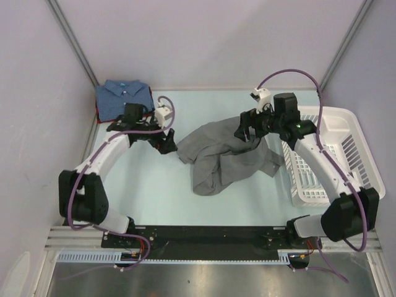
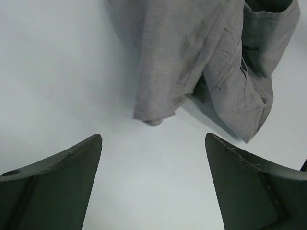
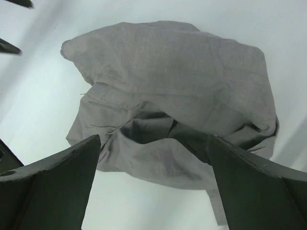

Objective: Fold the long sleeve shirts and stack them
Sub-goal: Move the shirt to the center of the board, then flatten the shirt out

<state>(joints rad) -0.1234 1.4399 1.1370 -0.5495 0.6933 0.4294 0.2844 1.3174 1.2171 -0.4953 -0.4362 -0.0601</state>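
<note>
Grey shirt (image 1: 223, 158) lies crumpled in the middle of the surface (image 1: 154, 198)
Left hand (image 1: 166, 142) and right hand (image 1: 246, 131) gape wide, gripping nothing, at the heap's opposite edges; the folded blue shirt (image 1: 125, 98) sits far left. Pinching bunched layers could twist the fold.

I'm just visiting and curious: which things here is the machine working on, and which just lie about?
Part of the job:
grey shirt, crumpled mid-table

Just lying about:
folded blue shirt, far left corner
white basket, on the right
</note>
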